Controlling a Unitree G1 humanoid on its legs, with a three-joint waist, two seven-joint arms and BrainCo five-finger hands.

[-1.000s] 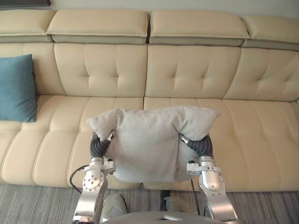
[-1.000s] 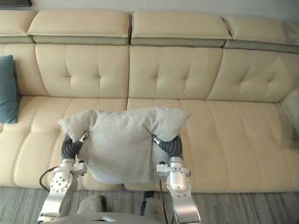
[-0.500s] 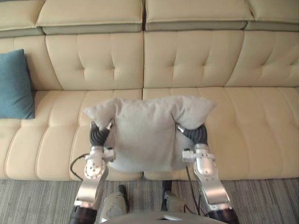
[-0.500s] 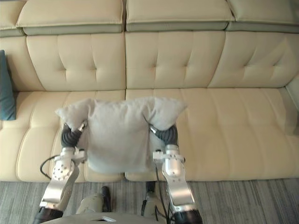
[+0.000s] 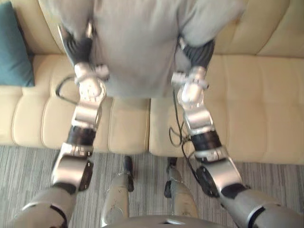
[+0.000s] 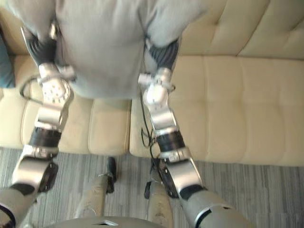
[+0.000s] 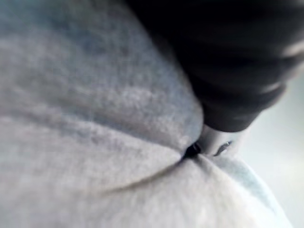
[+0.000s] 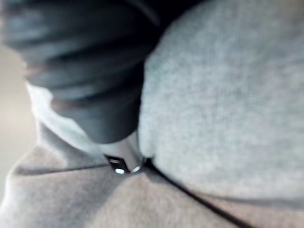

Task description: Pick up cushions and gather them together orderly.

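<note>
A large grey cushion (image 5: 137, 42) hangs above the cream sofa seat, clamped between my two hands. My left hand (image 5: 78, 47) presses into its left side and my right hand (image 5: 197, 52) into its right side. Both dark-covered hands pinch folds of the fabric, and their silver fingertips show. In the left wrist view the grey cushion (image 7: 85, 118) bulges round my left hand (image 7: 228, 71). The right wrist view shows the same cushion (image 8: 228, 95) folded round my right hand (image 8: 80, 71). A teal cushion (image 5: 14, 47) leans on the sofa at the far left.
The cream tufted sofa (image 5: 256, 109) runs across the whole width, its seat bare to the right of my arms. A grey striped carpet (image 5: 28, 156) lies in front of it.
The camera has swung down towards the floor. Both arms have stretched forward, and the grey cushion now sits further over the seat, still clamped between the hands.
</note>
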